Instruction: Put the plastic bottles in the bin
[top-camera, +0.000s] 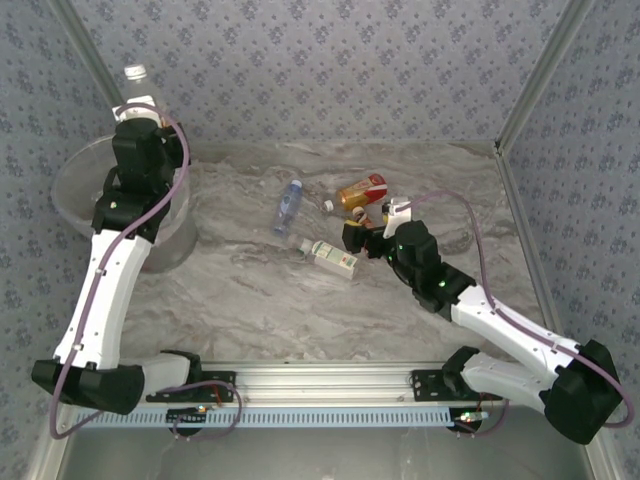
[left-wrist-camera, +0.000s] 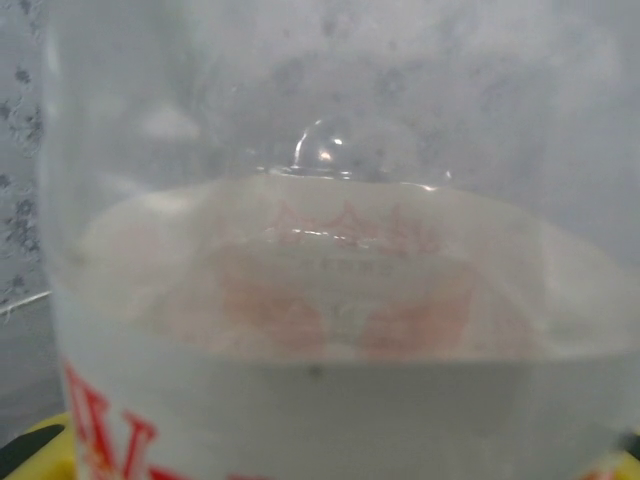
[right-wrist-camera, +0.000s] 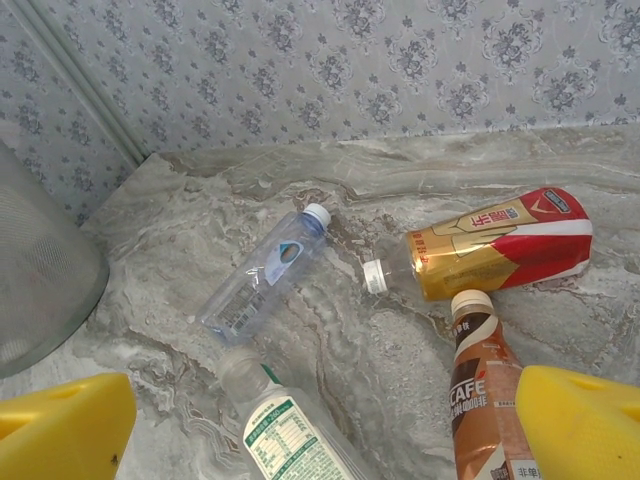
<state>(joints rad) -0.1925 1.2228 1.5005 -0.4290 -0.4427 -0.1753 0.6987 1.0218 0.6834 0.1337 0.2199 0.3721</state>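
Bottle (top-camera: 135, 82) stands upright, cap up, clamped in left gripper (top-camera: 140, 108) over bin (top-camera: 68, 172); right gripper (right-wrist-camera: 320, 430) gapes.

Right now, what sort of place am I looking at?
Probably a robot test booth, not a home: two robot arms bolted to a metal rail, a marble-look table boxed in by patterned walls, with bottles and a bin staged.

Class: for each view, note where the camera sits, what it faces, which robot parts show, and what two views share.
Top: above, behind the bases, looking down on the table; both arms show.
Left wrist: on the left claw, facing its held bottle; yellow fingertip shows.
Right wrist: on the open right claw, facing the back wall; yellow fingers.
Shared, top and right wrist: blue bottle, bin.
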